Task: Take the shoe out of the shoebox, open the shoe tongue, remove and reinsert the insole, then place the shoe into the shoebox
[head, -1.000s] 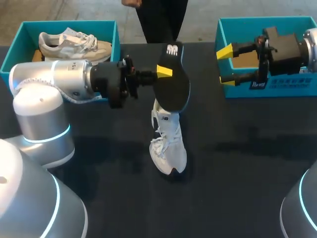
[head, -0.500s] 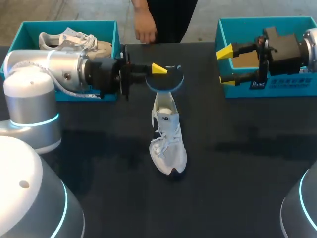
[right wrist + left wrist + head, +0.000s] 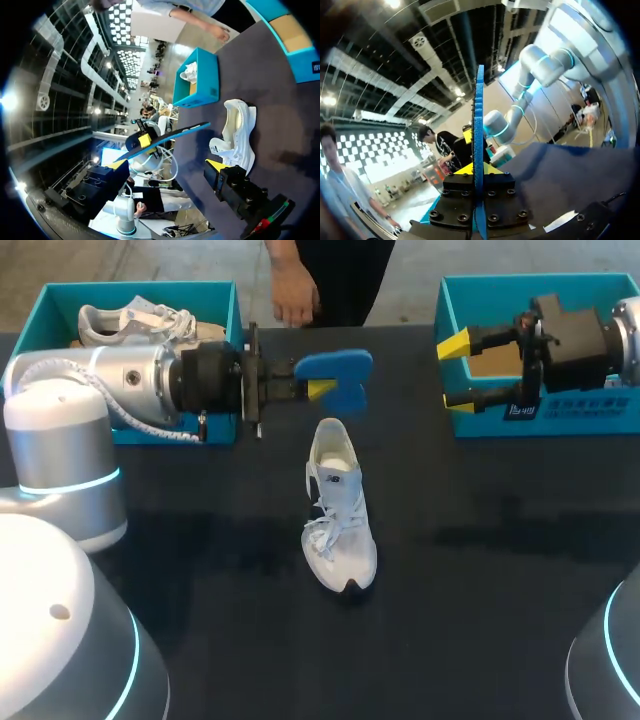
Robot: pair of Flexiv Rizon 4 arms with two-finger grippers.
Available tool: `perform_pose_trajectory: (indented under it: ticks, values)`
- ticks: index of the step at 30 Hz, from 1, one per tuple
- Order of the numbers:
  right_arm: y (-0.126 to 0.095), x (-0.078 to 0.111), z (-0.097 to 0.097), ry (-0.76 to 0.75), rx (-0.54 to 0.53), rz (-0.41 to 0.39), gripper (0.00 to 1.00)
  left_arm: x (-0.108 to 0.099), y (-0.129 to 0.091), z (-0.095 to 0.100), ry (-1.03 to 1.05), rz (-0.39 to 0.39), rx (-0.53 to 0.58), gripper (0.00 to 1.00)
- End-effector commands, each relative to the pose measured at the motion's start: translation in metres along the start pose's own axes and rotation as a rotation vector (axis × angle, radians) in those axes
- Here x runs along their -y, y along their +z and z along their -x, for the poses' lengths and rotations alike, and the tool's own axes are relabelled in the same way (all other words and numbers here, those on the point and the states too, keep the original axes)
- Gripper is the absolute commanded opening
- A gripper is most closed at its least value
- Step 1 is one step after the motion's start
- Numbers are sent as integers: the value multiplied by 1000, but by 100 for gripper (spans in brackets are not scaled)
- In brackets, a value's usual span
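A white sneaker [image 3: 338, 510] lies on the black table, toe toward me, its opening empty. Above and behind its heel, my left gripper [image 3: 320, 388] is shut on the insole [image 3: 340, 375], which is held nearly upright with its blue underside facing the head camera. In the left wrist view the insole [image 3: 479, 115] stands edge-on between the yellow tips of the left gripper [image 3: 479, 171]. My right gripper [image 3: 455, 370] hangs open and empty over the left wall of the right shoebox [image 3: 540, 285]. From the right wrist view, the sneaker [image 3: 237, 132] and insole [image 3: 170, 136] lie ahead of the open right gripper [image 3: 167, 165].
The left teal shoebox [image 3: 232, 300] at the far left holds a second pale sneaker [image 3: 140, 320]. The right shoebox shows a bare cardboard floor [image 3: 492, 360]. A person's hand [image 3: 293, 302] hangs at the table's far edge.
My left wrist has rolled, turning the insole from its black top face toward the camera, through edge-on, to blue underside toward the camera. The right arm and the sneaker have stayed put.
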State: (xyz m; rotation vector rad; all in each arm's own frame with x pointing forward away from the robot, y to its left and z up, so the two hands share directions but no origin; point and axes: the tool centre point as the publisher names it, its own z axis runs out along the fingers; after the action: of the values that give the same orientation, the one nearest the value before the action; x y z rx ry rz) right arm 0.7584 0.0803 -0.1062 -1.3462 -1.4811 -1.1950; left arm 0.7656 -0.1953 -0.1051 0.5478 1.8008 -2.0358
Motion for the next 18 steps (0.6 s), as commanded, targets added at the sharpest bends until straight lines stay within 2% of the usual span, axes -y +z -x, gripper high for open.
perform_pose_trajectory:
  ticks: [1, 10, 15, 18]
  values:
    - [1, 0, 0, 0, 1, 0, 100, 3, 0, -3, -199, 7, 44, 0]
    - [1, 0, 0, 0, 1, 0, 100, 3, 0, -3, -199, 7, 44, 0]
    - [1, 0, 0, 0, 1, 0, 100, 11, -1, -2, -551, -44, 24, 0]
    - [1, 0, 0, 0, 1, 0, 100, 12, -2, -2, -723, -32, -7, 0]
